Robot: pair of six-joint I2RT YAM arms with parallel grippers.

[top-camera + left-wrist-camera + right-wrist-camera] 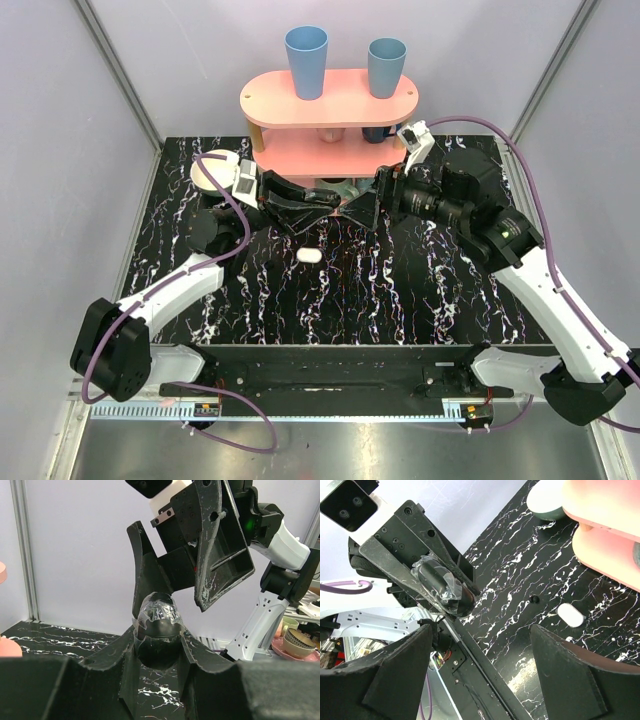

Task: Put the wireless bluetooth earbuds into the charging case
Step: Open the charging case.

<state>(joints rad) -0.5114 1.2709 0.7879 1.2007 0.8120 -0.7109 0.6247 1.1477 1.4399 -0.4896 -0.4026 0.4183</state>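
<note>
Currently, no insertion is visible: the charging case lies on the worktop, apparently closed, at 6 o'clock from both claws. The left claw is clamped on a dark film-wrapped object. The right claw gapes wide, empty. No earbuds can be located, so 2 insertions likely remain.

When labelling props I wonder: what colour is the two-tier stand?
The stand is pink; top external view.

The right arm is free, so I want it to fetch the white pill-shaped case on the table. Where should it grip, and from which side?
Probably across the middle of the charging case, jaws on its two long sides, coming straight down from above. It lies flat on the table with its sides unobstructed, and its rounded ends would likely slip.
</note>
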